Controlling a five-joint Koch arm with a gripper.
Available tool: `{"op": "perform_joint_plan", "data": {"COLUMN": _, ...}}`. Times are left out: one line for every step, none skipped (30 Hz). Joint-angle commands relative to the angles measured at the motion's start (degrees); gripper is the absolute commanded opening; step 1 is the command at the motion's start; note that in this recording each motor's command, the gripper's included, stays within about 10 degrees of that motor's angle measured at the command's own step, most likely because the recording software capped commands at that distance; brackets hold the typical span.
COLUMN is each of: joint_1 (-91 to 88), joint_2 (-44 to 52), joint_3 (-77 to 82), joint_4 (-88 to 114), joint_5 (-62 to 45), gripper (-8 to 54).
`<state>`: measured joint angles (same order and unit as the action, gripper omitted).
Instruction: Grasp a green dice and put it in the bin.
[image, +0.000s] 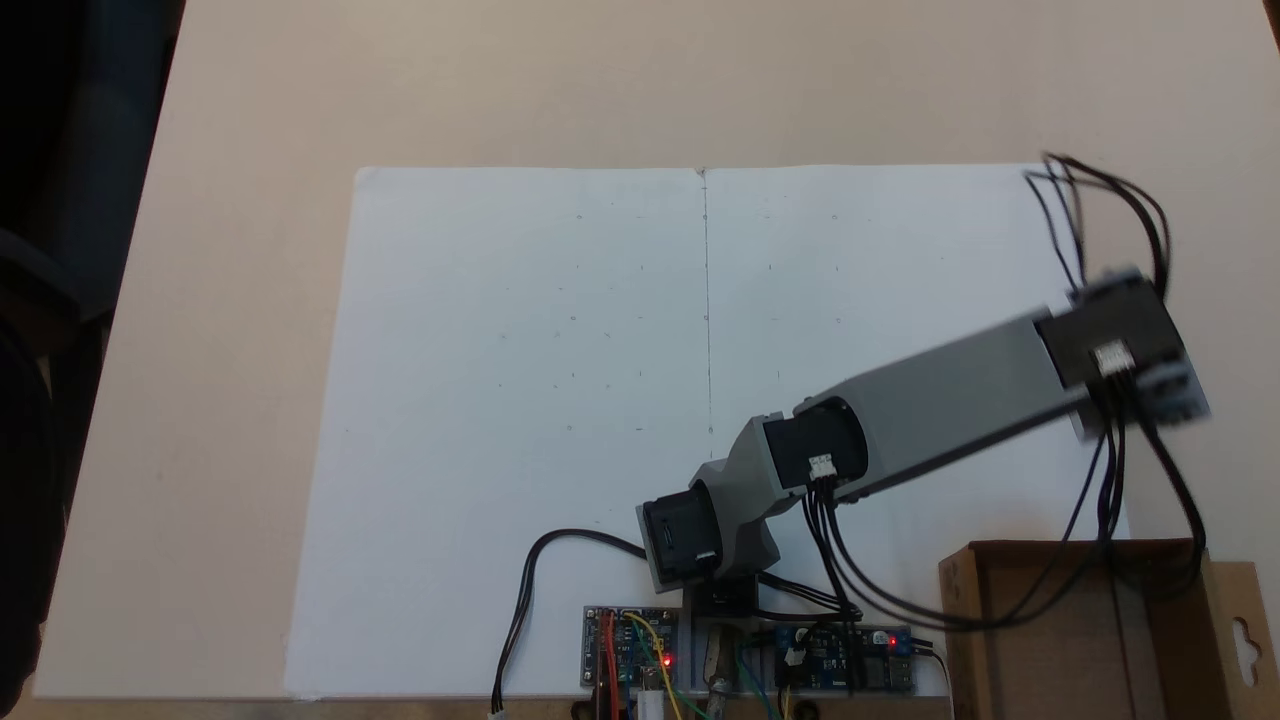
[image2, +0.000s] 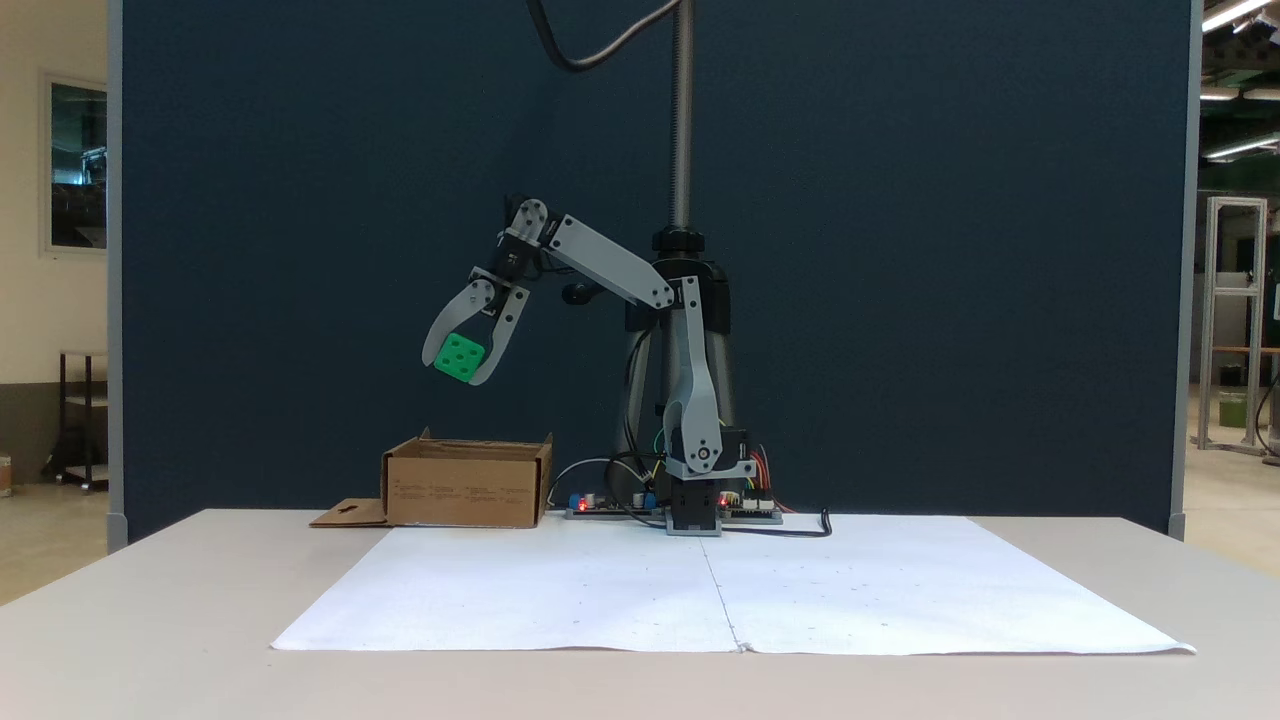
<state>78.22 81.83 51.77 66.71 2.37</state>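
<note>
Pickup part looked done: in a fixed view the hand (image2: 468, 362) was clamped on the green dice (image2: 460, 357), one finger on each side, hanging well clear of the worktop (image2: 180, 600). The dice sat in the air out in front of the bin (image2: 465, 485), not yet over it, maybe a touch toward its 9 o'clock side in that view.

What's left, I'd guess, is lowering a bit and letting go (or just dropping it from there, though a cube could bounce off those low walls).

In a fixed view from above, the arm (image: 950, 400) reached out toward 2 o'clock from its base, and the bin's wall (image: 1060, 548) showed at the 5 o'clock corner, partly cut off by the picture edge, with cables (image: 1000, 600) drooping over its rim. The white paper (image: 520, 400) was bare, so plenty of room for swinging back. The flap (image2: 345, 514) lay flat at the bin's 9 o'clock.
</note>
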Motion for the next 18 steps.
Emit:
{"op": "perform_joint_plan", "data": {"joint_1": 5.8, "joint_2": 2.7, "joint_3": -0.8, "joint_4": 1.1, "joint_5": -1.1, "gripper": 12.1}}
{"op": "perform_joint_plan", "data": {"joint_1": 7.8, "joint_2": 2.7, "joint_3": -0.8, "joint_4": 1.1, "joint_5": -1.9, "gripper": 12.1}}
{"op": "perform_joint_plan", "data": {"joint_1": 9.9, "joint_2": 2.7, "joint_3": -0.8, "joint_4": 1.1, "joint_5": -2.5, "gripper": 12.1}}
{"op": "perform_joint_plan", "data": {"joint_1": 11.7, "joint_2": 2.7, "joint_3": -0.8, "joint_4": 1.1, "joint_5": -2.8, "gripper": 12.1}}
{"op": "perform_joint_plan", "data": {"joint_1": 13.4, "joint_2": 2.6, "joint_3": -0.8, "joint_4": 1.2, "joint_5": -3.4, "gripper": 12.1}}
{"op": "perform_joint_plan", "data": {"joint_1": 15.1, "joint_2": 2.5, "joint_3": -0.8, "joint_4": 1.3, "joint_5": -4.5, "gripper": 12.1}}
{"op": "perform_joint_plan", "data": {"joint_1": 16.3, "joint_2": 1.9, "joint_3": -0.8, "joint_4": 1.3, "joint_5": -5.3, "gripper": 12.1}}
{"op": "perform_joint_plan", "data": {"joint_1": 17.7, "joint_2": 1.2, "joint_3": -0.8, "joint_4": 1.5, "joint_5": -6.6, "gripper": 12.1}}
{"op": "perform_joint_plan", "data": {"joint_1": 19.1, "joint_2": 0.6, "joint_3": -0.8, "joint_4": 1.8, "joint_5": -7.6, "gripper": 12.1}}
{"op": "perform_joint_plan", "data": {"joint_1": 21.2, "joint_2": -1.2, "joint_3": -0.8, "joint_4": 2.7, "joint_5": -9.7, "gripper": 12.1}}
{"op": "perform_joint_plan", "data": {"joint_1": 22.3, "joint_2": -2.5, "joint_3": -0.8, "joint_4": 3.2, "joint_5": -11.6, "gripper": 12.1}}
{"op": "perform_joint_plan", "data": {"joint_1": 23.5, "joint_2": -3.7, "joint_3": -0.8, "joint_4": 3.3, "joint_5": -13.0, "gripper": 12.1}}
{"op": "perform_joint_plan", "data": {"joint_1": 24.3, "joint_2": -4.7, "joint_3": -0.8, "joint_4": 3.3, "joint_5": -14.2, "gripper": 12.1}}
{"op": "perform_joint_plan", "data": {"joint_1": 25.0, "joint_2": -5.6, "joint_3": -0.8, "joint_4": 3.1, "joint_5": -16.0, "gripper": 12.1}}
{"op": "perform_joint_plan", "data": {"joint_1": 25.8, "joint_2": -6.2, "joint_3": -0.8, "joint_4": 2.7, "joint_5": -17.1, "gripper": 12.1}}
{"op": "perform_joint_plan", "data": {"joint_1": 26.5, "joint_2": -7.8, "joint_3": -0.8, "joint_4": 2.5, "joint_5": -18.4, "gripper": 12.1}}
{"op": "perform_joint_plan", "data": {"joint_1": 27.1, "joint_2": -9.1, "joint_3": -0.8, "joint_4": 2.5, "joint_5": -20.0, "gripper": 12.1}}
{"op": "perform_joint_plan", "data": {"joint_1": 27.5, "joint_2": -10.5, "joint_3": -0.8, "joint_4": 2.5, "joint_5": -21.3, "gripper": 12.1}}
